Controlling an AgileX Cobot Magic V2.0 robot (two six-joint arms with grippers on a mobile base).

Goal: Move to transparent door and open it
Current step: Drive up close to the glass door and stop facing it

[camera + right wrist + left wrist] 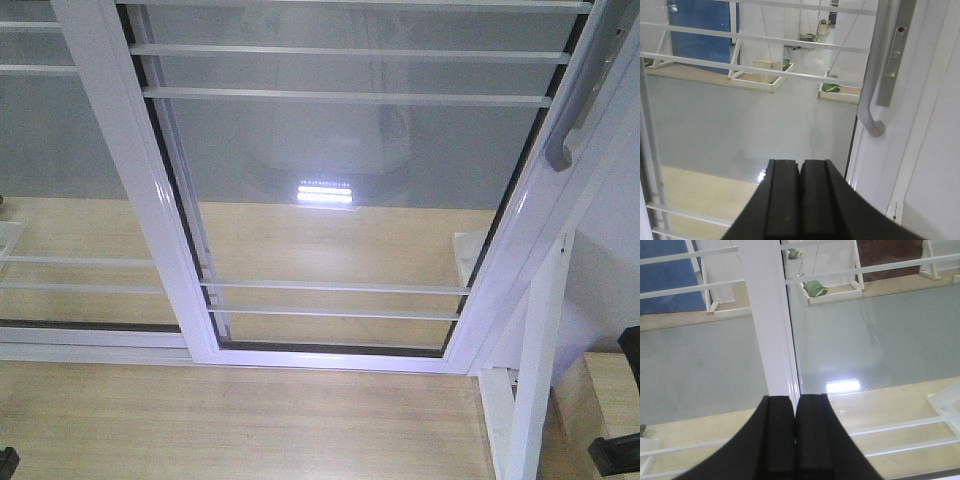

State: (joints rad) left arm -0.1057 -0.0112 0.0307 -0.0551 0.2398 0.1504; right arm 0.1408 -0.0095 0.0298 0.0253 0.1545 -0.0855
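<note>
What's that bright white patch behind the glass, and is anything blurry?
Front view: striped glare on the grey floor beyond the transparent door. Left wrist view: same glare, left claw soft-edged. Right wrist view: right claw soft, grey handle sharper.

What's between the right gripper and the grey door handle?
Nothing: the right wrist view shows a bare gap from black right gripper to curved grey pull handle.
</note>
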